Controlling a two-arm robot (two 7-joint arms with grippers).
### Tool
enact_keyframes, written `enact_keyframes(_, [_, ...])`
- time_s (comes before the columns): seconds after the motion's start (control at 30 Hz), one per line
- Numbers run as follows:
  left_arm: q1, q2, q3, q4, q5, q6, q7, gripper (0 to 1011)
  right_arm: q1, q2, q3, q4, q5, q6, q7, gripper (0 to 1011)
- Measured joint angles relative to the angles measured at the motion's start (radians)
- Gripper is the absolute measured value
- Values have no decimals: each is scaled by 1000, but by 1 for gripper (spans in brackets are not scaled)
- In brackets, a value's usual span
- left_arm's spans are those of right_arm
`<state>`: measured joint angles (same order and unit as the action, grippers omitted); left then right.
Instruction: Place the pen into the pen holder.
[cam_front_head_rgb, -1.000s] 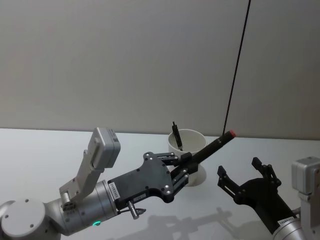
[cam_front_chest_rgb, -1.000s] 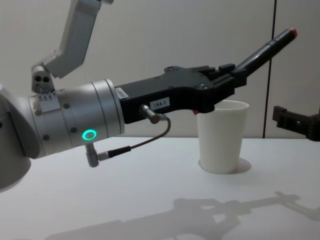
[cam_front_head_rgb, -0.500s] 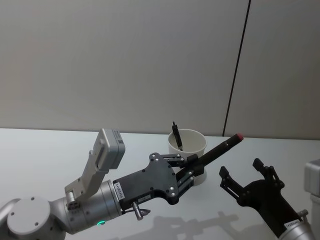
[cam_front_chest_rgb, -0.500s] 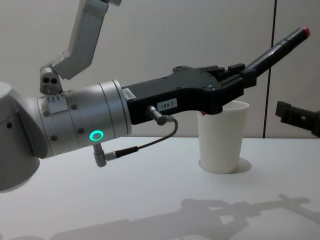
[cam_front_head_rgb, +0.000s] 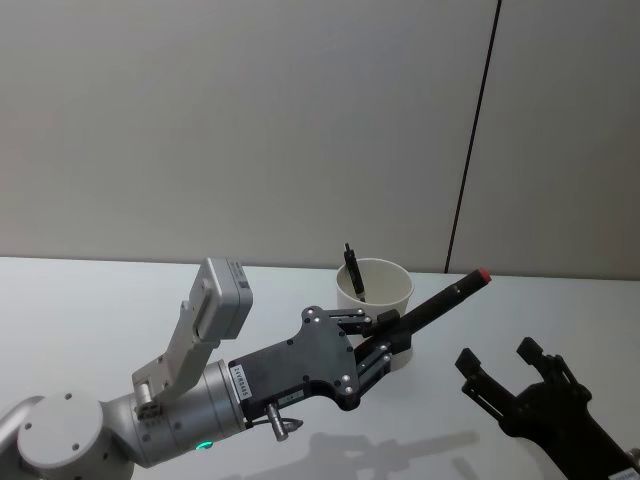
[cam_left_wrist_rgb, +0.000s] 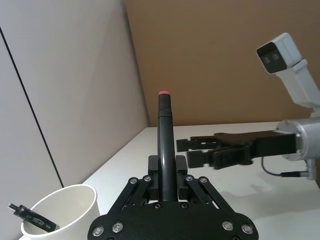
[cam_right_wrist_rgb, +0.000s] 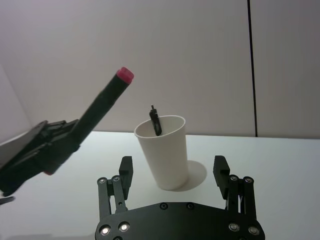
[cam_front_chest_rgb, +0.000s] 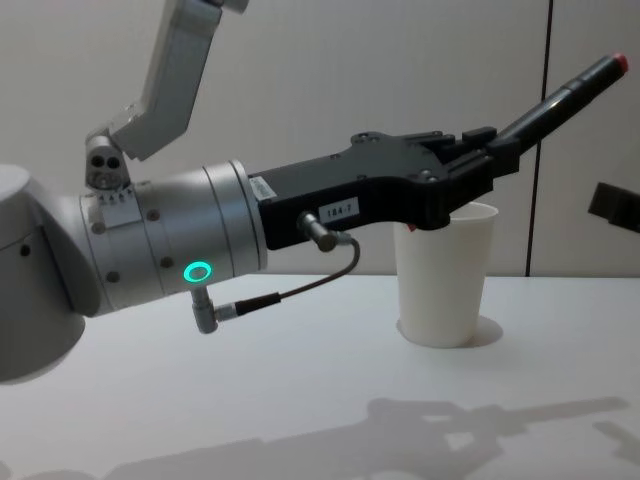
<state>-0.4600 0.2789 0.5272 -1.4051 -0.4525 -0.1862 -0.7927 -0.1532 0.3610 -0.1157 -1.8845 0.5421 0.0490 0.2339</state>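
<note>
Pen (cam_front_head_rgb: 441, 302), red end up, slants just beside pen holder (cam_front_head_rgb: 386, 291), clamped in left gripper (cam_front_head_rgb: 386, 336). Should tip upright, centre over rim, clear of black pen (cam_front_head_rgb: 352, 270) inside, then release. Right gripper (cam_front_head_rgb: 497, 354) spread wide, parked low right.

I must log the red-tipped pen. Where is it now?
In the head view, the pen slants up from the jaws of the left gripper, above the table, just right of the cup.
</note>
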Motion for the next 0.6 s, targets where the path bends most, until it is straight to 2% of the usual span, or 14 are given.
enact_keyframes(0.03, [0, 0, 0, 1, 0, 0, 0, 200, -14, 2, 8, -12, 25, 7, 10, 1001])
enact_keyframes(0.23, [-1, 0, 1, 2, -1, -2, -2, 200, -67, 7, 36, -59, 105, 36, 39, 1001])
enact_keyframes(0.33, [-2, -1, 1, 3, -1, -2, -3, 200, -100, 10, 54, -88, 160, 55, 58, 1001])
enact_keyframes(0.6, [-2, -1, 2, 3, -1, -2, -4, 200, -139, 15, 76, -128, 254, 93, 92, 1001])
